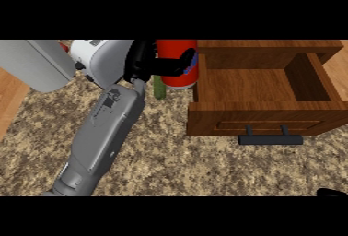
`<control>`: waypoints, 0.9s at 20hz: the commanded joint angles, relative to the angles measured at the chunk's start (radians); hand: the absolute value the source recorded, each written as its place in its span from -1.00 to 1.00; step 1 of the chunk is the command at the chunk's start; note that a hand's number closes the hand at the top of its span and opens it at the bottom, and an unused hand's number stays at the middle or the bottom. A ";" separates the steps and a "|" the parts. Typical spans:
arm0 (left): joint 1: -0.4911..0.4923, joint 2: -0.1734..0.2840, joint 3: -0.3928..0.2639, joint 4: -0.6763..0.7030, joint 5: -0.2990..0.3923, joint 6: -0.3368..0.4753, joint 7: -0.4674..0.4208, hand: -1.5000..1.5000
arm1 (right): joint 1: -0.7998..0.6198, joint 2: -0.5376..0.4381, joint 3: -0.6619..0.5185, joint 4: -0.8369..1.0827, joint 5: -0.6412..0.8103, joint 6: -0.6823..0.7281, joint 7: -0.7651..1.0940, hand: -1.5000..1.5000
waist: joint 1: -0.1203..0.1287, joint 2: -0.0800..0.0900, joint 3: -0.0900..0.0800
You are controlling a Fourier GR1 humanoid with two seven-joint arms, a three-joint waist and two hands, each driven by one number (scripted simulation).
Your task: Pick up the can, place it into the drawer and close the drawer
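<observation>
At the far left a light grey appliance-like body (37, 62) sits at the counter's upper edge, with a strip of wooden floor (10, 99) showing beside the speckled granite counter (176, 161). From the lower edge the grey left forearm (102, 138) rises diagonally up and to the right, ending in a slim grey wrist. Above it the left hand (146, 62) is black, its fingers curled round the red can (178, 62); one finger wraps across the can's front, reaching its right side, so the hand holds the can. The can stands upright, its upper part cut off by the top of the view, and it is just to the left of the drawer's left wall, outside the drawer rather than in it. A narrow green object (159, 87) shows below the hand, beside the can's lower left; what it is cannot be told. To the right the wooden drawer (265, 117) is pulled open, with a dark handle (270, 138) on its front. At the lower right corner a small black part of the right hand (333, 193) shows; whether its fingers are open cannot be told.
</observation>
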 commanded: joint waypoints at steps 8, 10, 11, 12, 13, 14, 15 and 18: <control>-0.320 -0.001 -0.053 0.072 0.010 0.138 0.205 1.00 | -0.066 -0.005 0.025 0.072 0.049 -0.020 -0.013 -1.00 | -0.012 0.005 0.000; -0.391 -0.001 0.036 0.186 -0.003 0.084 0.183 1.00 | -0.024 0.010 0.036 0.015 0.047 -0.015 -0.002 -1.00 | -0.017 0.007 0.000; -0.393 -0.001 -0.036 0.156 0.043 0.144 0.192 1.00 | -0.041 0.014 0.026 0.036 0.046 -0.026 -0.022 -1.00 | -0.020 0.006 0.000; -0.432 -0.001 -0.080 0.183 0.046 0.185 0.203 1.00 | -0.071 -0.028 0.005 0.023 0.014 -0.018 0.047 -1.00 | -0.028 0.007 0.000; -0.417 0.003 0.012 0.244 0.009 0.083 0.169 1.00 | -0.023 0.017 0.050 -0.046 0.060 -0.037 0.047 -1.00 | -0.019 0.007 0.000; -0.499 -0.001 -0.015 0.281 0.061 0.147 0.178 1.00 | -0.111 -0.038 -0.004 0.047 0.015 -0.029 0.043 -1.00 | -0.032 0.012 0.001; -0.499 -0.001 -0.070 0.284 0.084 0.174 0.189 1.00 | -0.042 -0.011 0.026 0.011 0.009 0.003 0.007 -1.00 | -0.038 0.009 0.001; -0.593 -0.001 -0.064 0.368 0.082 0.181 0.197 1.00 | -0.055 -0.012 0.015 -0.008 0.019 -0.027 0.051 -1.00 | -0.043 0.012 0.001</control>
